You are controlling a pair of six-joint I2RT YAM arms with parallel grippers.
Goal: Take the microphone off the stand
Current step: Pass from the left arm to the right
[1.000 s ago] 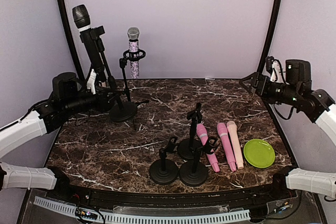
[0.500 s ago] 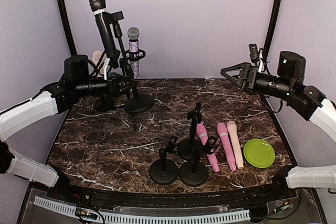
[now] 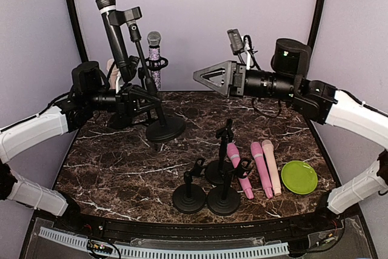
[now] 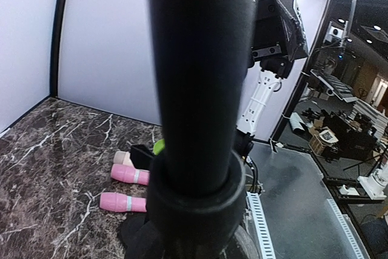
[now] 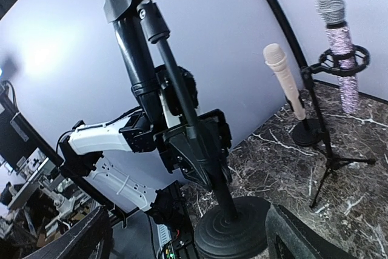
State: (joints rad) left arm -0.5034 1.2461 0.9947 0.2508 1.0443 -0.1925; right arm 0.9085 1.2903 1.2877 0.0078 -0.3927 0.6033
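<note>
Jaws of right gripper [image 3: 205, 77] wide open, holding nothing, pointing at stand [image 3: 165, 130]. Left gripper [image 3: 134, 98] looks closed on stand pole, low down. Black microphone [image 3: 113, 23] sits in clip at top of stand, nearly upright, head up, leaning a bit left. From right jaws it lies left and higher, apart. Left arm nearer but busy; right arm free.

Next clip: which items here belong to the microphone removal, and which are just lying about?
Job: black microphone, its stand, left gripper, right gripper.
Lying about: sparkly microphone, upright cream microphone, three empty stands, loose microphones, green plate.
</note>
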